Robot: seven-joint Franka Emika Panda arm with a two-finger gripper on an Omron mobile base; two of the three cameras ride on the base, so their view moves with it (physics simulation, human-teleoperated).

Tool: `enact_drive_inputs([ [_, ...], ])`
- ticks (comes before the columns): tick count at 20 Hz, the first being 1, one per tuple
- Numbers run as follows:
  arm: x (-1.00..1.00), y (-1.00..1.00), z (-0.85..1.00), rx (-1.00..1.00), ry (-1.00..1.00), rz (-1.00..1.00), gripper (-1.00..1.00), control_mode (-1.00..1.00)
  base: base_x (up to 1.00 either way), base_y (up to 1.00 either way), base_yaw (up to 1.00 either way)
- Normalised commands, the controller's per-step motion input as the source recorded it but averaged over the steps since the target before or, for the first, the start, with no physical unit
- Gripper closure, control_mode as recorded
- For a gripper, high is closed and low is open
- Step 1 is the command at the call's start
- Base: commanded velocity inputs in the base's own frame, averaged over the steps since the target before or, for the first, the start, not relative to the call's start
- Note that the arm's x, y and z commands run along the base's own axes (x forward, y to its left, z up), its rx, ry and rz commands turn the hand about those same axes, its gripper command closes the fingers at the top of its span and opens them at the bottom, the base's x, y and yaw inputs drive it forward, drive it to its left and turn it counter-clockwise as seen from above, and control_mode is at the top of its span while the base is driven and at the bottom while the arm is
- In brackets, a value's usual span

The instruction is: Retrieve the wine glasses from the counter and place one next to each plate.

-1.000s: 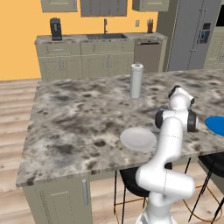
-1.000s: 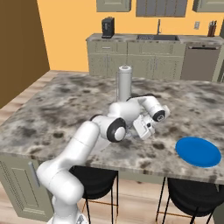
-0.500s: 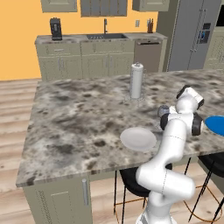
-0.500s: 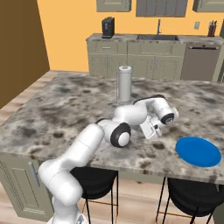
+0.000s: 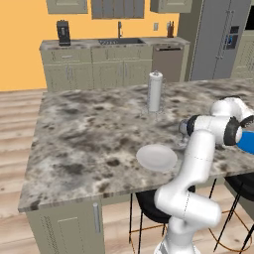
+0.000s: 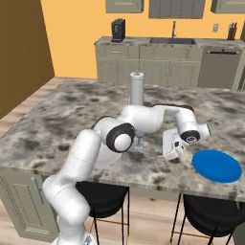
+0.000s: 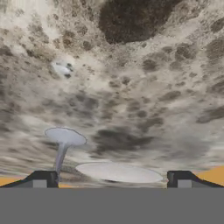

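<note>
Granite island (image 5: pixel 89 139) in foreground. Pale plate (image 5: pixel 157 157) near front edge, beside white arm (image 5: pixel 198 163). Paper-towel roll (image 5: pixel 155 91) upright farther back. Blue plate (image 5: pixel 246 143) at right edge, partly hidden. Counter (image 5: pixel 99 45) with sink (image 5: pixel 119 41) against orange wall.

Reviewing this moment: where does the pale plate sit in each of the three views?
Left base view: pale plate lies just below centre, near the front edge of the island top, left of the white arm.
Right base view: mostly hidden behind the arm; part of it shows just left of centre, under the elbow.
Hand view: flat pale oval at bottom centre.
Shared landmark: the mottled granite island top under it.
</note>
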Motion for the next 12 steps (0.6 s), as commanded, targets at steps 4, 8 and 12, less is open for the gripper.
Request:
enact_drive_inputs([
  [4, -0.89, 0.12, 0.49, -0.38, -0.15, -0.44, -1.0, -1.0, 0.0, 0.0, 0.0],
  [8, -0.92, 0.14, 0.55, -0.44, -0.18, -0.41, -1.0, -1.0, 0.0, 0.0, 0.0],
  [12, -0.71, 0.1, 0.99, -0.31, -0.14, -0.3, -1.0, -1.0, 0.0, 0.0, 0.0],
])
